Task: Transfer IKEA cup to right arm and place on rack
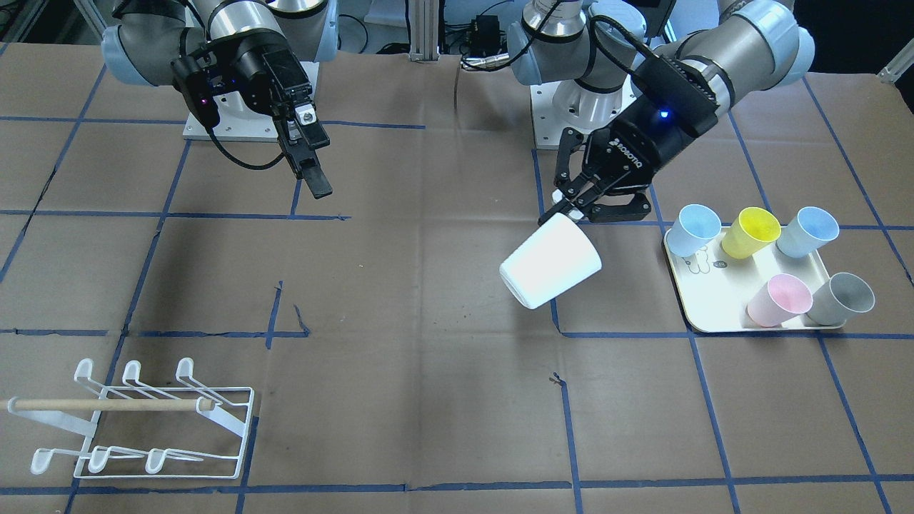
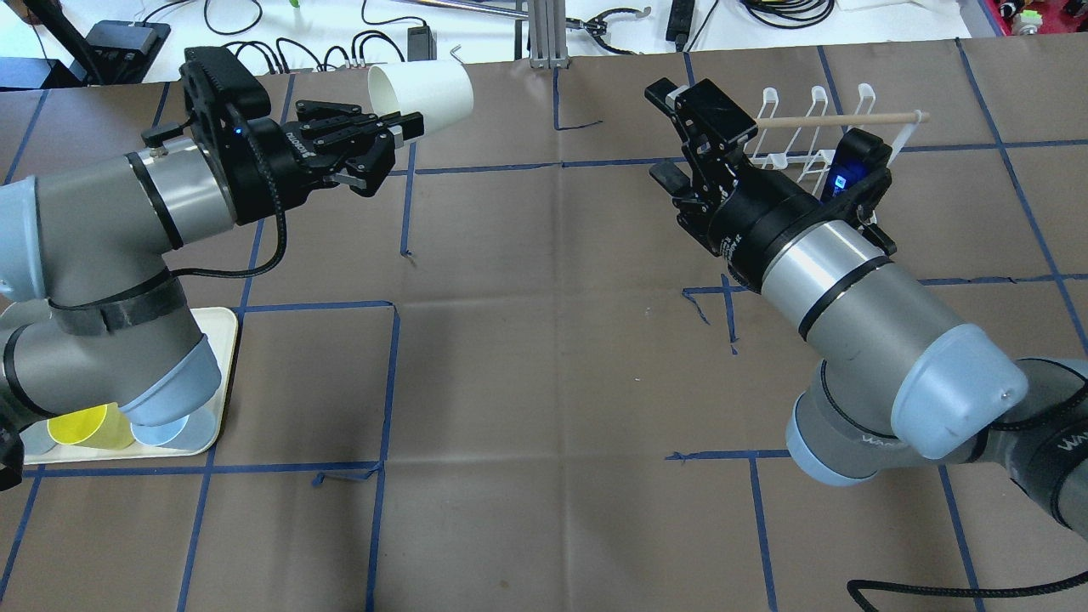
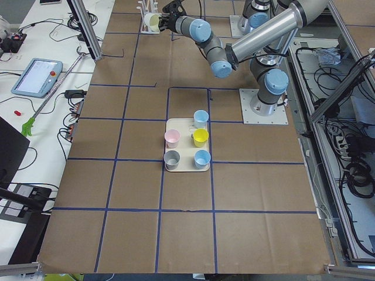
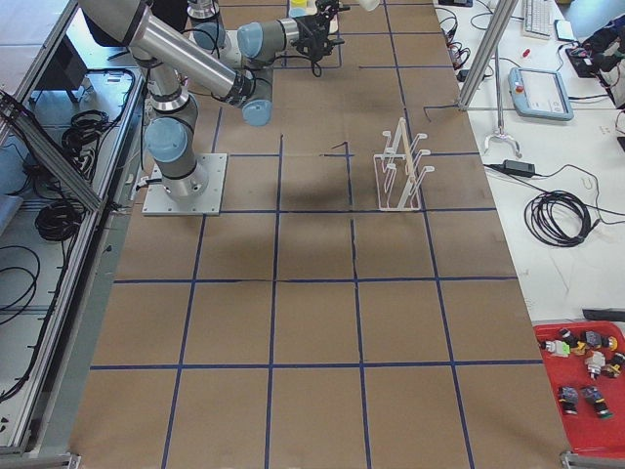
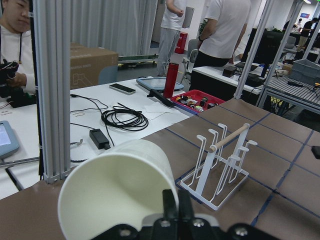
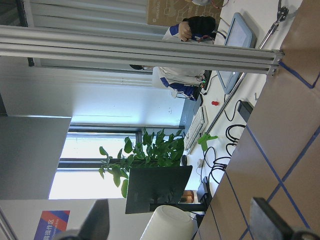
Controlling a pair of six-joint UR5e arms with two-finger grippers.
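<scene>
IKEA cup [image 1: 550,260] is in my left gripper [image 1: 571,207], up off the table and tipped on its side. My fingers are pinched on its rim, and the open mouth faces back at my left wrist camera. The base points out across the brown paper table [image 1: 428,400].

Over to my right gripper [image 2: 656,132]: its fingers are spread wide with nothing between them. It hangs in the air, well apart from the cup and aimed toward it. The right wrist view catches the white cup low between the two fingers, far off.

Close by my left base sits the cream tray [image 1: 714,325], carrying two blue cups, a yellow one, a pink one and a grey one, all upright.

Farthest out on my right side stands the rack [image 1: 164,428], white wire with its wooden dowel across it, every peg bare.
</scene>
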